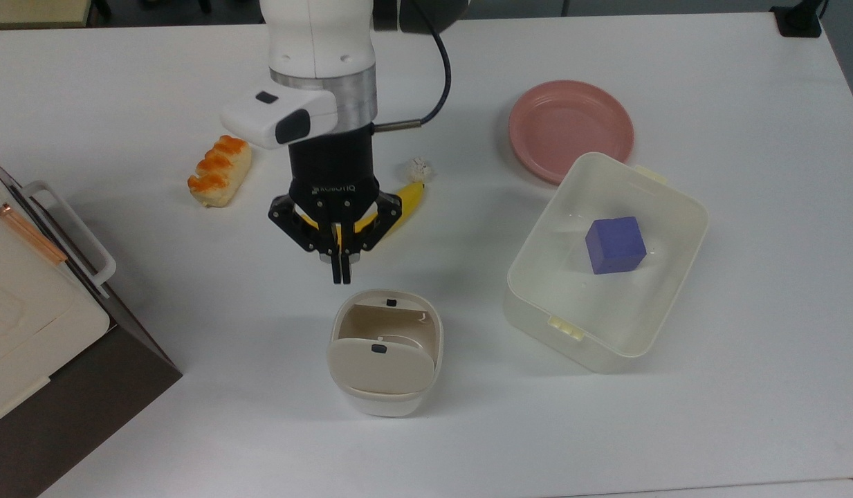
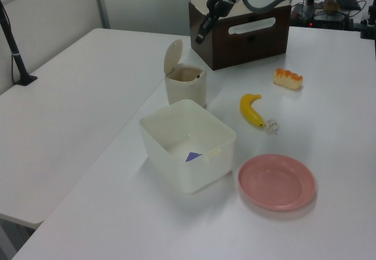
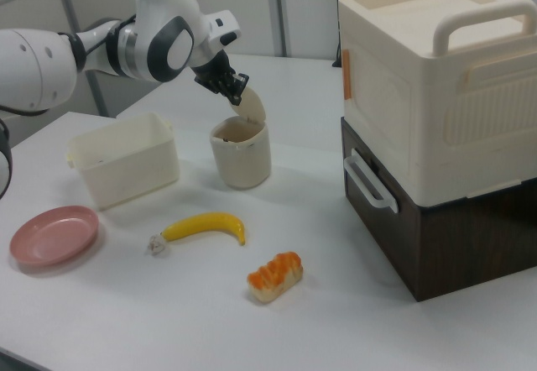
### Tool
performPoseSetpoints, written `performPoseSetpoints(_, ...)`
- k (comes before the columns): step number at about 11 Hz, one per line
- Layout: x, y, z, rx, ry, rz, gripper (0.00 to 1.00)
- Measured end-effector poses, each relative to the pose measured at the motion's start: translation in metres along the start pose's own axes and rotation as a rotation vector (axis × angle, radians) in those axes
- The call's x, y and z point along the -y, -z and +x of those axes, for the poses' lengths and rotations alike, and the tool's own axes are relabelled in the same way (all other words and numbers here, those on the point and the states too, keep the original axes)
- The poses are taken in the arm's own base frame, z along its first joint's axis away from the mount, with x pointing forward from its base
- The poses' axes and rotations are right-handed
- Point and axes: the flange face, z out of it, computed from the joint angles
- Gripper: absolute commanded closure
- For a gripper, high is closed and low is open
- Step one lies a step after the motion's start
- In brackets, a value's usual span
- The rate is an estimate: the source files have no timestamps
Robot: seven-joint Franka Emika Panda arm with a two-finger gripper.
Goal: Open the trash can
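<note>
We see the small white rounded plastic trash can (image 1: pixel 384 360) at the table's middle, its beige flip lid (image 2: pixel 172 56) standing upright, so the opening looks done; our black two-finger gripper (image 1: pixel 341 277) hangs above it, clenched on nothing, clear of the lid.

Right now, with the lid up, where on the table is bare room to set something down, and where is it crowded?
Free: the wide strip in front of the trash can and tub along the top view's bottom edge, and the table's corner to the top view's right of the pink plate. Crowded: around the gripper, between the pastry, banana and open trash can.
</note>
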Motion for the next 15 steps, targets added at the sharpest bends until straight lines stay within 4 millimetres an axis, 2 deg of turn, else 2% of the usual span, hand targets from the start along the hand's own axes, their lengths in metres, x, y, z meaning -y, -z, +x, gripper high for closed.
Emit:
performPoseSetpoints(3, -0.006, 0.016, -0.009, 0.115, -0.023, -0.003, 0.85)
performPoseSetpoints(5, -0.006, 0.039, -0.019, 0.222, -0.031, -0.003, 0.5)
performPoseSetpoints(6, -0.006, 0.054, -0.024, 0.269, -0.034, -0.003, 0.13)
performPoseSetpoints(7, -0.005, 0.071, -0.028, 0.305, -0.038, 0.003, 0.0)
performPoseSetpoints(9, -0.002, 0.095, -0.033, 0.347, -0.042, 0.015, 0.0)
performPoseSetpoints(12, 0.002, 0.111, -0.043, 0.413, -0.036, 0.018, 0.0)
performPoseSetpoints(15, 0.006, 0.142, -0.054, 0.476, -0.028, 0.021, 0.0)
